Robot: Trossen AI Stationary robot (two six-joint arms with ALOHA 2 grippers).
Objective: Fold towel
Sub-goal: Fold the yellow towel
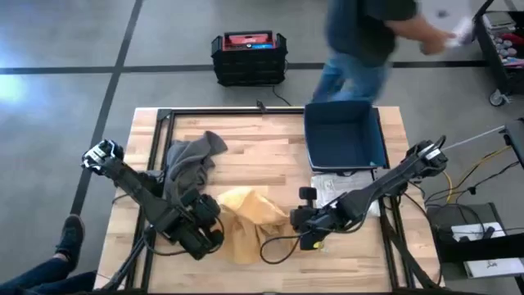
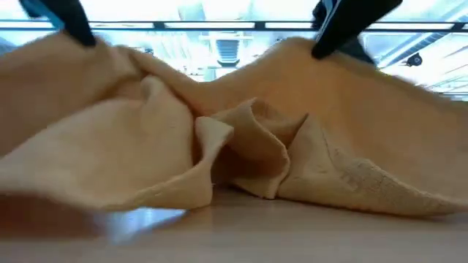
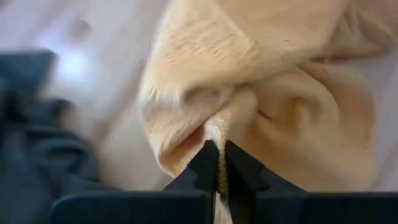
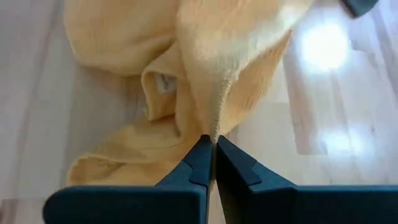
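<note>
High view: the yellow towel (image 1: 250, 215) lies crumpled at lower centre of the wooden table (image 1: 270, 139), between the two grippers. The left gripper (image 1: 214, 215) pinches the towel's left edge, and the right gripper (image 1: 300, 220) pinches its right edge. Each wrist view shows the fingers (image 3: 208, 165) pressed together on a fold of cloth (image 4: 214, 118), probably so two points can be lifted and spread before folding. In the low view the towel (image 2: 241, 146) peaks at upper left and upper right and sags between. A grey cloth (image 1: 187, 160) lies at left, a blue bin (image 1: 344, 135) at upper right, with a person (image 1: 368, 33) beyond the table.
</note>
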